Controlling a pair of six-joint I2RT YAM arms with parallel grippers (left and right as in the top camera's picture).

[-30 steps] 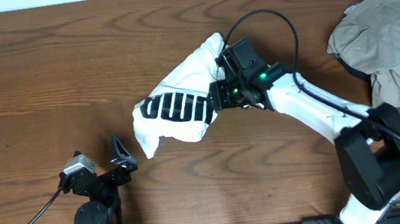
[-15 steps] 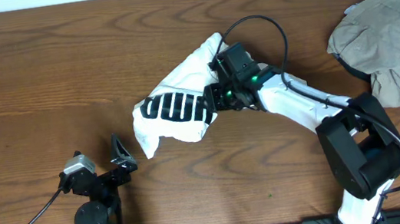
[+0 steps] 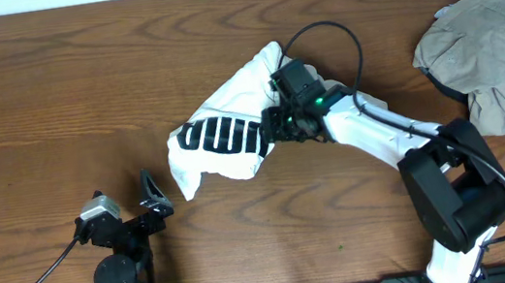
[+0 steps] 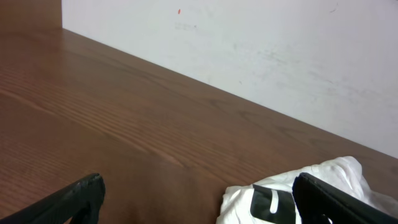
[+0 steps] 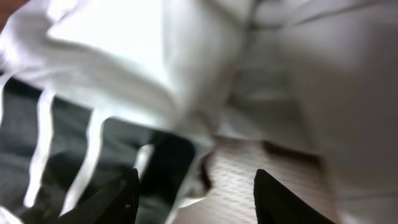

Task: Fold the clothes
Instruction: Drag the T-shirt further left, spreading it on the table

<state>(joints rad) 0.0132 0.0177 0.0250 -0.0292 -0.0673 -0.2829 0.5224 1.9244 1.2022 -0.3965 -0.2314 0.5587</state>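
A white garment with black and white stripes (image 3: 222, 131) lies crumpled in the middle of the table. It also shows in the left wrist view (image 4: 292, 196) and fills the right wrist view (image 5: 155, 81). My right gripper (image 3: 275, 124) is open, its fingers (image 5: 196, 193) pressed against the garment's right edge, with cloth between them. My left gripper (image 3: 148, 199) is open and empty, parked at the front left, apart from the garment; its fingertips show in the left wrist view (image 4: 199, 199).
A grey-beige garment (image 3: 490, 52) lies bunched at the far right of the wooden table (image 3: 51, 99). A white wall (image 4: 249, 37) runs behind the table's far edge.
My right gripper has moved a little down, further into the white garment's edge. The garment and the left arm have not moved.
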